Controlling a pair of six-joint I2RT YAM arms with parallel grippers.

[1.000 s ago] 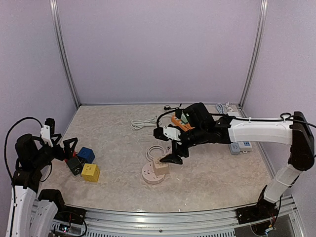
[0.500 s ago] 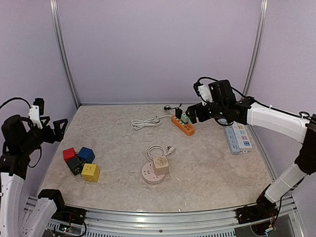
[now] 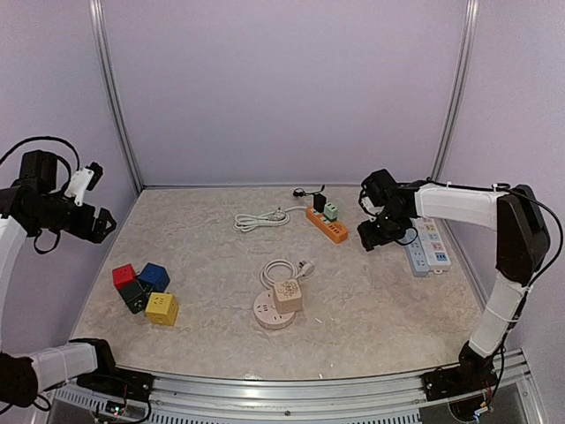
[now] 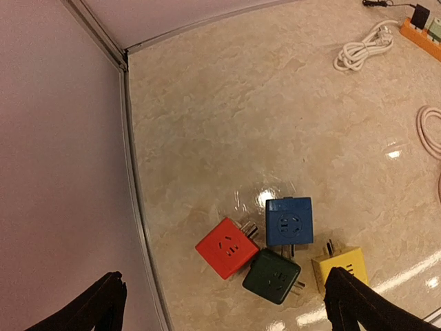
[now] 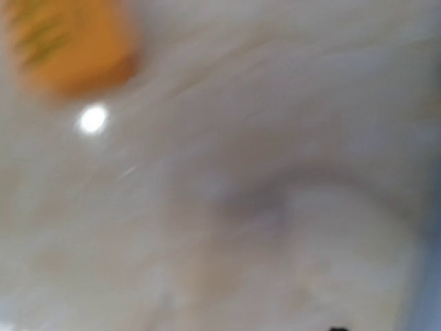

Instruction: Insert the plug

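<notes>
From above, a beige marbled table (image 3: 397,309) is standing inside lilac walls (image 3: 282,88) with metal posts in the corners. The white plug (image 3: 306,267) is lying flat near the middle of the table, at the end of its coiled cord (image 3: 276,270), just behind the round socket (image 3: 265,315) that is carrying a beige cube adapter (image 3: 287,295). Its long axis is running slantwise, the free end pointing toward the far right; the prongs are too small to see. The right gripper (image 3: 372,237) is hanging low between the orange power strip (image 3: 328,227) and the grey power strip (image 3: 422,252), and it is partly open. The left gripper (image 3: 99,224) is hovering high by the left wall. In the left wrist view its fingers (image 4: 103,303) are standing wide apart, holding nothing, above a red cube (image 4: 227,248), blue cube (image 4: 289,221), green cube (image 4: 272,276) and yellow cube (image 4: 341,265). The right wrist view is giving only blur: pale surface and an orange patch (image 5: 69,48).
</notes>
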